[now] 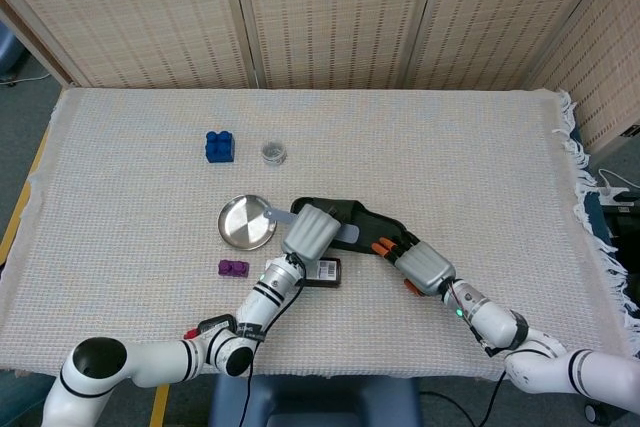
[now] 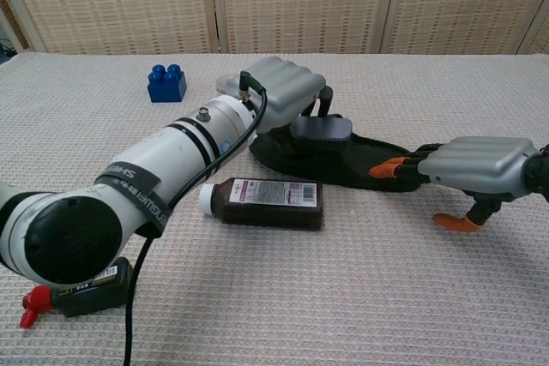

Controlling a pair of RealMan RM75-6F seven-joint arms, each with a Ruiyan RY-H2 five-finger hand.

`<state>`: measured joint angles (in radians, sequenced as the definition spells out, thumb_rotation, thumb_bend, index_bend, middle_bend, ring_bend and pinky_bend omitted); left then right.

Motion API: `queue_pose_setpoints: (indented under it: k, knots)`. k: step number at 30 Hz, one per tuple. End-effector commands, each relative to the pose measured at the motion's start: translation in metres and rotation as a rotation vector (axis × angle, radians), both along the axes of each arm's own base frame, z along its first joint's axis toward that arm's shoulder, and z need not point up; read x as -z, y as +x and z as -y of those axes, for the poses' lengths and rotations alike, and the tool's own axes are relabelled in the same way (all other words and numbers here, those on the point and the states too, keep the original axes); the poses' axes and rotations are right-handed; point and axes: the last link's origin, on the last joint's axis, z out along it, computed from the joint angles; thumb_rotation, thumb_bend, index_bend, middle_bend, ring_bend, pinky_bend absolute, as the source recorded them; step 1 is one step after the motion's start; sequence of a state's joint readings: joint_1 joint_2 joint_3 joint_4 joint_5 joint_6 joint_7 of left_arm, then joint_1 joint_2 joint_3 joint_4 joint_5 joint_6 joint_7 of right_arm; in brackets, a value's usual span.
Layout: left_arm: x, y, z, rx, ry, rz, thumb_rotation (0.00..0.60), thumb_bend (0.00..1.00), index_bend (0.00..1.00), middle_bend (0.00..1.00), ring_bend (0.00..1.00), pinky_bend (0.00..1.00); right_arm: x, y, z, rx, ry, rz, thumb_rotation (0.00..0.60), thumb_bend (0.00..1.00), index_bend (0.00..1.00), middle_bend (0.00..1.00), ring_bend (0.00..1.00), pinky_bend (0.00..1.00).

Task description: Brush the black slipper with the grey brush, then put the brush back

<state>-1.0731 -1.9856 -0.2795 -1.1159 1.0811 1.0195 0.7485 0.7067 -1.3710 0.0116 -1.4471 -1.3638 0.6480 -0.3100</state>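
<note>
— Why is the right hand (image 2: 467,167) lying at the heel of the black slipper (image 1: 352,222)?

— Its fingertips press the heel end, apparently to steady the shoe; it grips nothing, fingers extended. The slipper lies mid-table, just beyond the brown bottle (image 2: 264,202).

— And the left hand (image 2: 287,96)?

— It grips the grey brush (image 2: 320,130), held over the slipper's strap, bristles down; whether they touch, I cannot tell. Brushing looks just begun.

— Any containers?

— The metal dish (image 1: 247,222), just left of the slipper, holds nothing; presumably the brush returns there. A small jar (image 1: 273,153) stands beside the blue block (image 1: 219,145), contents unclear.
</note>
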Motion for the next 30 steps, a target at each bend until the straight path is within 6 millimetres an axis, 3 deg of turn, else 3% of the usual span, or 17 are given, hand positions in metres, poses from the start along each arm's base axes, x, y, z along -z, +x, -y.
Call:
queue_pose_setpoints:
  k: [1,9,15,30]
  knots:
    - [0.005,-0.001,-0.002,0.008,0.008,-0.009,0.600,0.39,0.40,0.42,0.70,0.96,-0.001,0.000,0.000,-0.002,-0.001,0.001,0.600,0.44,0.00,0.00,0.00,0.00]
    - [0.006,-0.023,-0.020,-0.051,0.040,-0.049,0.600,0.39,0.40,0.42,0.70,0.95,-0.003,-0.004,0.000,-0.008,-0.005,-0.007,0.600,0.44,0.00,0.00,0.00,0.00]
    - [0.006,-0.026,-0.026,-0.063,0.056,-0.055,0.600,0.39,0.40,0.42,0.70,0.95,-0.003,-0.004,-0.001,-0.019,-0.013,-0.008,0.600,0.44,0.00,0.00,0.00,0.00]
    - [0.015,-0.005,0.003,0.057,0.037,-0.059,0.600,0.39,0.40,0.42,0.70,0.95,-0.009,0.000,-0.005,-0.023,-0.012,0.005,0.600,0.44,0.00,0.00,0.00,0.00]
